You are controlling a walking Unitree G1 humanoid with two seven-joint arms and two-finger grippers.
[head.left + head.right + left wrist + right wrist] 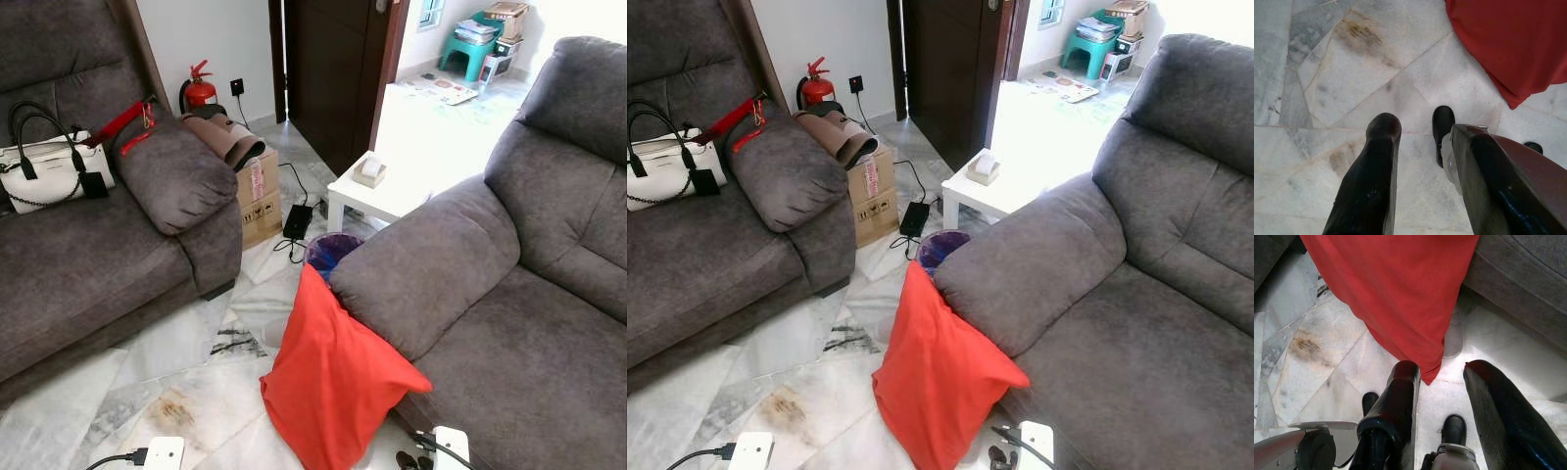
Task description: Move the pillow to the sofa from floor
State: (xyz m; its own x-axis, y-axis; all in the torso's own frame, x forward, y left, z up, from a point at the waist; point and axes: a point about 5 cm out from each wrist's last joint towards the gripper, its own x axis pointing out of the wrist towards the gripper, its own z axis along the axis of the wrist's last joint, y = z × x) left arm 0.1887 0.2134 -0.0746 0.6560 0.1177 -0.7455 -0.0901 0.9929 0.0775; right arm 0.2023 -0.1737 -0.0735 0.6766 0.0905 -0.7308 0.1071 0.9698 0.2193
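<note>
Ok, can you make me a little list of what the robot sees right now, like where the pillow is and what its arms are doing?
pillow: red pillow standing on the floor, leaning against the right sofa
left sofa: left sofa with a white handbag on its seat
left gripper: left gripper hanging over bare floor, jaws open
right gripper: right gripper hanging near the pillow's bottom corner, jaws open, not touching it
task: pillow not yet picked up
</note>
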